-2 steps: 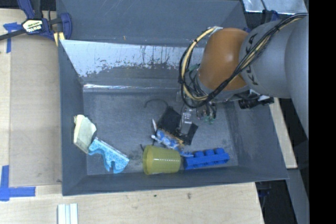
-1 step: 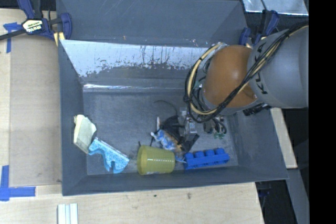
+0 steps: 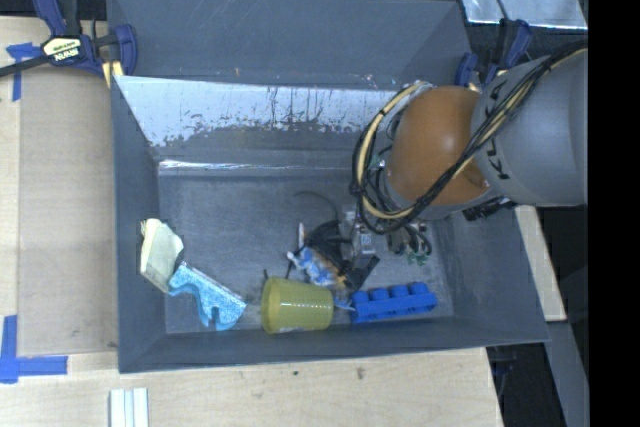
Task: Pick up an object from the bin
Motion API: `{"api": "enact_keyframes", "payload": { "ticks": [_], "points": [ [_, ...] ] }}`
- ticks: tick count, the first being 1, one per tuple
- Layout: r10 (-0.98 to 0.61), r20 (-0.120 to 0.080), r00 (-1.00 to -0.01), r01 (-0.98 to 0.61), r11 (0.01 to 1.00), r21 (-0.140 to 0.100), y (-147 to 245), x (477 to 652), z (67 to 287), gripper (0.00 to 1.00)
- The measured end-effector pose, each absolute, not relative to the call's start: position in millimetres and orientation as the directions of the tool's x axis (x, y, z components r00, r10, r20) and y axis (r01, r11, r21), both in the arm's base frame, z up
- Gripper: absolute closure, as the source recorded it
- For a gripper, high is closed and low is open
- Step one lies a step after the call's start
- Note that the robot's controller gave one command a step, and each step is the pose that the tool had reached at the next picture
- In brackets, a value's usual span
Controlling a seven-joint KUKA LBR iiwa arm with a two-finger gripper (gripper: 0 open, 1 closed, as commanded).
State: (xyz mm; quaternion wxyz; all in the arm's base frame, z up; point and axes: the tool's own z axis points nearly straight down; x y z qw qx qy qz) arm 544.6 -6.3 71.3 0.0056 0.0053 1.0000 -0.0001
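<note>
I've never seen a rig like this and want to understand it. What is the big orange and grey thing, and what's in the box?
One camera looks down into a grey bin. The orange and grey shape is a robot arm reaching in from the right; its pincer hangs low by a small blue and white thing. Beside that lie a yellow-green cup on its side and a blue brick. Further left are a light blue plastic piece and a cream one. I cannot tell if the pincer holds anything.
</note>
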Motion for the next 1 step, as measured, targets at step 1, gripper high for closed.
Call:
{"api": "enact_keyframes", "payload": {
  "ticks": [1],
  "points": [
    [0.011,-0.015,-1.000,0.011,1.000,0.000,-0.3,529.7,206.4,1.00]
  ]
}}
